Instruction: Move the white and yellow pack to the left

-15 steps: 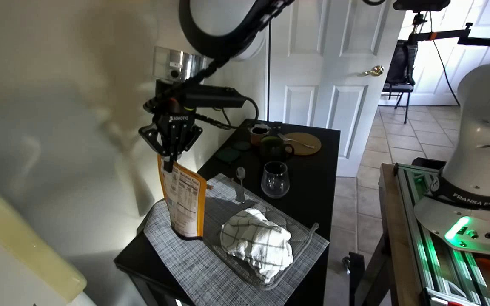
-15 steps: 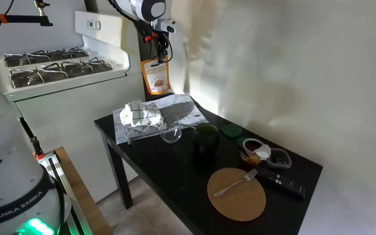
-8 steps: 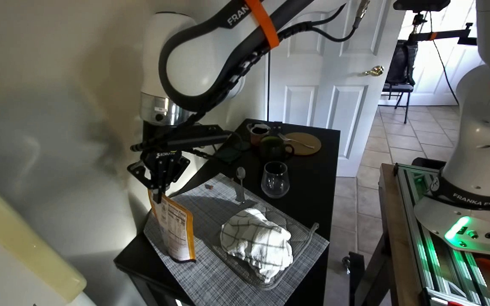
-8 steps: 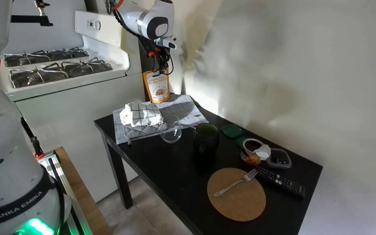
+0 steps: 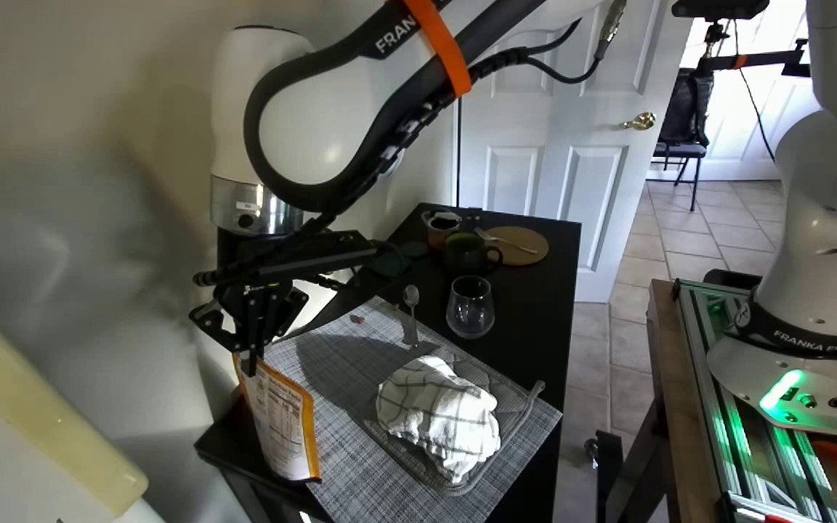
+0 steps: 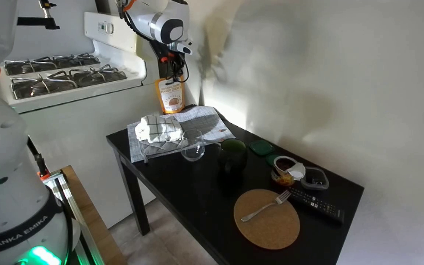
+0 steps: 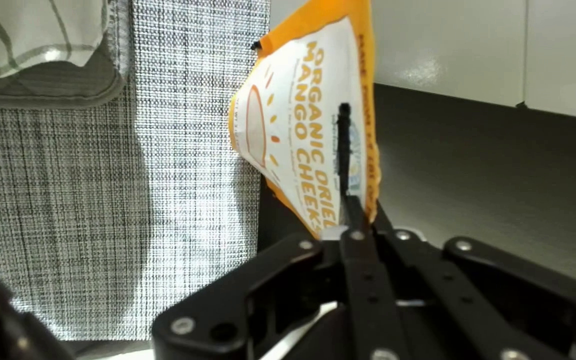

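One black table (image 6: pixel 197 191) stands by the wall (image 6: pixel 344 95) near the stove (image 6: pixel 87 125), bearing a grey mat (image 5: pixel 353 457) and a towel (image 5: pixel 439 418). The claw (image 5: pixel 250 362) clamps the top of the pack (image 5: pixel 280 425).

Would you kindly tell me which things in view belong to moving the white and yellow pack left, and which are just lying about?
Part of the job:
white and yellow pack
end effector, gripping the pack near its top

Just lying about:
checked cloth
quilted pad
clear glass
spoon
dark mug
fork
round brown mat
remote control
grey placemat
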Controlling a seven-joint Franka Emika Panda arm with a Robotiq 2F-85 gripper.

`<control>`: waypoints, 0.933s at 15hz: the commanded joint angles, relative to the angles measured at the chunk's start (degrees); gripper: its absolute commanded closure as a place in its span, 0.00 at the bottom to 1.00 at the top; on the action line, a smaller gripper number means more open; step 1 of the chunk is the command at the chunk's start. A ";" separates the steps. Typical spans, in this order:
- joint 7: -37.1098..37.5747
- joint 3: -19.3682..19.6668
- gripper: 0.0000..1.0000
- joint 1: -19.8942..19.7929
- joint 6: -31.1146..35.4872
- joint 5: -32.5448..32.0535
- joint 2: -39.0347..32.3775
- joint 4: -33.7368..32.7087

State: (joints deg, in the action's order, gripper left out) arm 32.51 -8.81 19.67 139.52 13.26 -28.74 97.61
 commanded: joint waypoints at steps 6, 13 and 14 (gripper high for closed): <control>8.84 1.63 0.99 1.98 -2.61 -2.29 2.96 1.90; 13.04 1.81 0.99 1.96 -3.42 -2.97 4.62 4.08; 13.47 1.88 0.99 1.93 -3.41 -3.10 4.85 4.52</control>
State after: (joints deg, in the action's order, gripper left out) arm 42.11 -7.84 20.77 136.87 11.90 -26.16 99.41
